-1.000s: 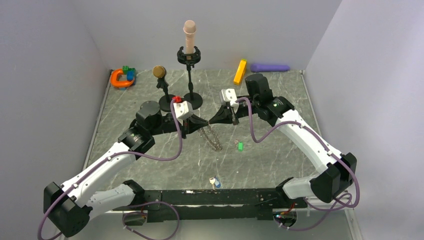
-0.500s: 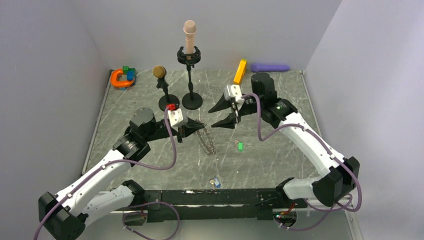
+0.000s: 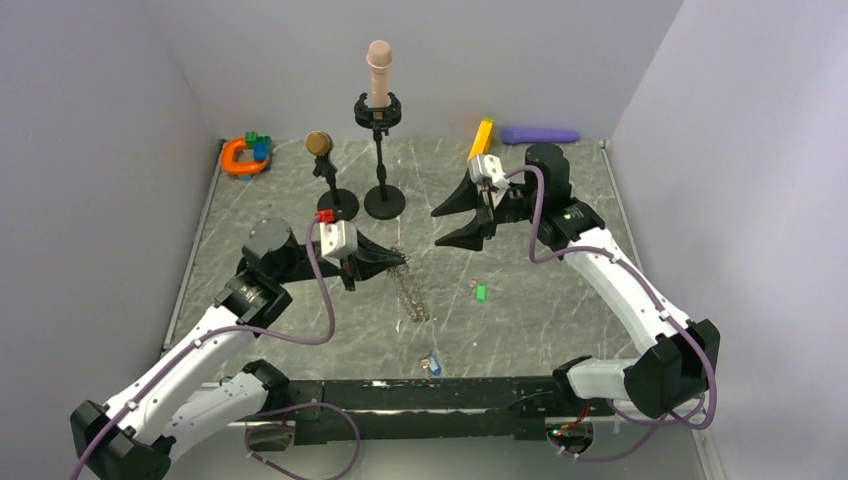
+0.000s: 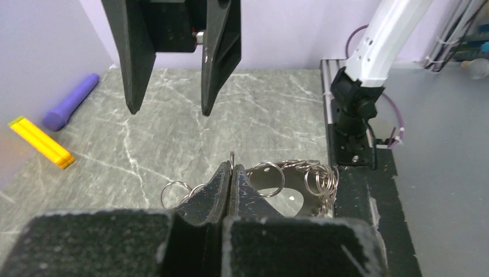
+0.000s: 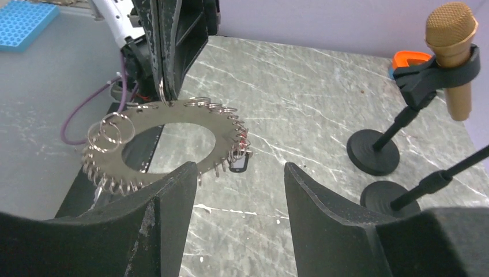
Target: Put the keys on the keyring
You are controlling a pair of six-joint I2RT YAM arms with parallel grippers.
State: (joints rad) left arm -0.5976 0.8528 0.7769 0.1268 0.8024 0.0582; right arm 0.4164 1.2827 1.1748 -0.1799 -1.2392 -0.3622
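Keyring (image 5: 190, 112) pinched by left gripper (image 4: 230, 173), right gripper (image 5: 236, 170) spread, green key (image 3: 481, 292) apart

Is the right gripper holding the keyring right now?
No, the right gripper stands open and empty, while the left gripper alone pinches the keyring.

Bright, even light falls from above, so the overhead view is crisp. Shadows on the table (image 3: 560, 300) are faint and soft-edged. The grey stone shows a dull sheen and no hard glare, and the walls take a lilac cast. In the left wrist view the left end effector (image 4: 231, 176) at the bottom edge looks grainy and soft, and the yellow block (image 4: 40, 141) blurs toward the frame's left edge. In the right wrist view the right end effector (image 5: 239, 173) is out of focus in the foreground, while the keyring (image 5: 179, 112) is sharp and gleams pale.
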